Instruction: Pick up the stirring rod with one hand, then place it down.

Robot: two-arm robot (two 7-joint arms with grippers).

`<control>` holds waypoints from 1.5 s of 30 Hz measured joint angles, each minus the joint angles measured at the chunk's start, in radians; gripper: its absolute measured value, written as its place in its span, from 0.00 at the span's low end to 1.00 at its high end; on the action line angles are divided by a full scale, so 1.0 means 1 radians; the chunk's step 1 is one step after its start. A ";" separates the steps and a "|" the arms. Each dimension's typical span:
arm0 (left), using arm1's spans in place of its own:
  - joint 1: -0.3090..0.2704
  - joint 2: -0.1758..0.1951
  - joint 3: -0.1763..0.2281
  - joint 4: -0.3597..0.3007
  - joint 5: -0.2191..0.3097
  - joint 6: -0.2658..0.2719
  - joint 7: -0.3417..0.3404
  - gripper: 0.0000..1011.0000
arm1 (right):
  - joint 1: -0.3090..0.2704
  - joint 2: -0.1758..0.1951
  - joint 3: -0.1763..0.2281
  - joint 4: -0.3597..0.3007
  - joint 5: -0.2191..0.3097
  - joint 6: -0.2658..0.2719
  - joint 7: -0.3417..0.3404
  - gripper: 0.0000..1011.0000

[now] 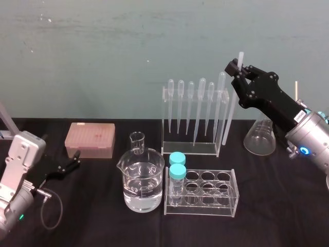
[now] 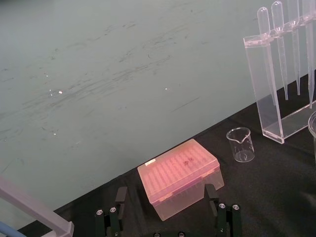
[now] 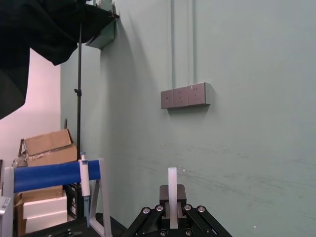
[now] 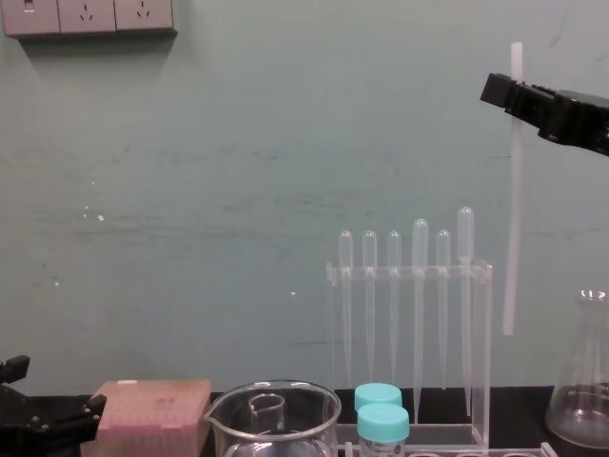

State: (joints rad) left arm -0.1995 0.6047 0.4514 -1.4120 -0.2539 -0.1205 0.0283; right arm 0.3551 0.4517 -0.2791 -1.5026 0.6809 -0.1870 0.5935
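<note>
The stirring rod is a thin translucent-white stick that hangs nearly upright in the air by the right end of the pipette rack. My right gripper is shut on the stirring rod near its top end, high above the table. In the chest view the stirring rod hangs from the right gripper, its lower end level with the rack's upper part. The right wrist view shows the stirring rod clamped between the fingers. My left gripper rests open low at the left, by the pink tip box.
A large beaker with water, a small beaker, a clear tube rack with two blue-capped tubes and a conical flask stand on the black table. Several bulb-topped pipettes stand in the pipette rack.
</note>
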 joint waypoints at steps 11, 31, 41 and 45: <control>0.000 0.000 0.000 0.000 0.000 0.000 0.000 0.99 | -0.011 0.001 -0.035 0.026 0.001 0.007 0.036 0.07; 0.000 0.000 0.000 0.000 0.000 0.000 0.000 0.99 | 0.006 -0.057 -0.084 0.179 -0.095 -0.095 0.056 0.07; 0.000 0.000 0.000 0.000 0.000 0.000 0.000 0.99 | 0.023 -0.086 -0.093 0.244 -0.125 -0.095 0.052 0.07; 0.000 0.000 0.000 0.000 0.000 0.000 0.000 0.99 | 0.022 -0.092 -0.097 0.260 -0.137 -0.094 0.049 0.07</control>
State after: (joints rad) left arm -0.1995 0.6047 0.4514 -1.4120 -0.2539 -0.1205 0.0283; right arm 0.3775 0.3599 -0.3757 -1.2427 0.5435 -0.2807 0.6425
